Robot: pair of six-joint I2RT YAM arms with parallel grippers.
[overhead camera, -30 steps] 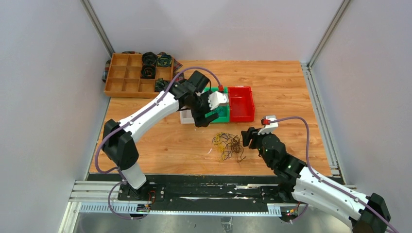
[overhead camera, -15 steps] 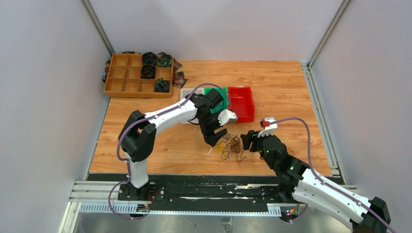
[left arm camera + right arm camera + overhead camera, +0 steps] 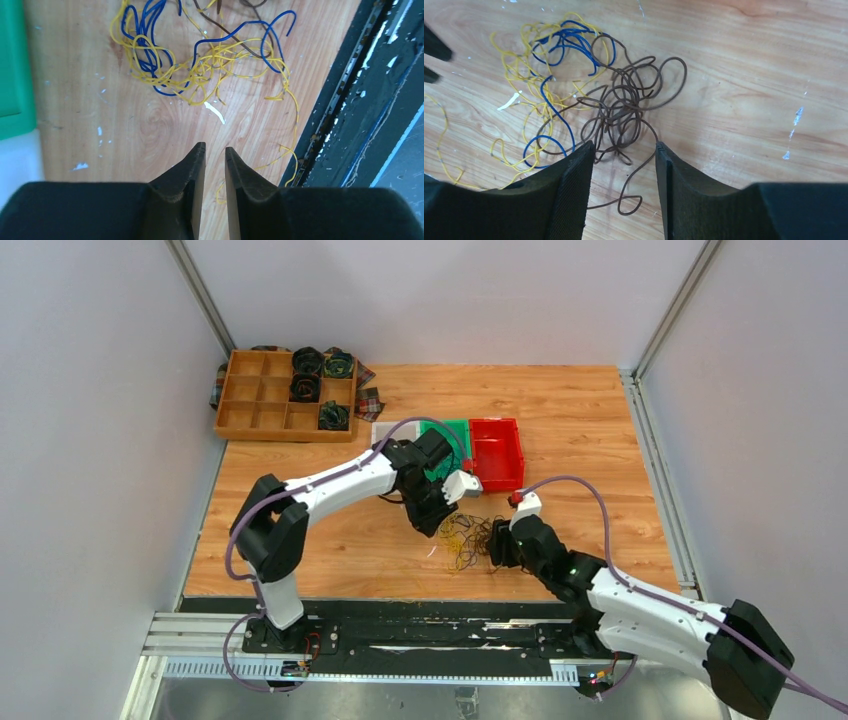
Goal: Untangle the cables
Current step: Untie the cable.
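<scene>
The cables [image 3: 468,540] lie in one loose tangle on the wooden table, near its front edge. Yellow and blue strands [image 3: 200,65] show in the left wrist view. The right wrist view adds brown loops [image 3: 624,105] beside blue strands [image 3: 569,40]. My left gripper [image 3: 443,523] hovers at the tangle's left side. Its jaws [image 3: 215,147] stand only a narrow gap apart with nothing between them, and one yellow strand lies on the table below. My right gripper [image 3: 500,548] is at the tangle's right side. It is open [image 3: 624,145] and straddles a brown tail loop without touching it.
Green bin [image 3: 452,435], red bin [image 3: 497,453] and a white bin [image 3: 385,430] stand behind the tangle. A wooden compartment tray [image 3: 262,405] with dark fabric coils sits at the back left. The black rail [image 3: 400,615] runs along the table's near edge.
My left arm swung from over the bins down to the tangle's left side and its jaws narrowed sharply. My right gripper moved down toward the brown loops and closed a little.
</scene>
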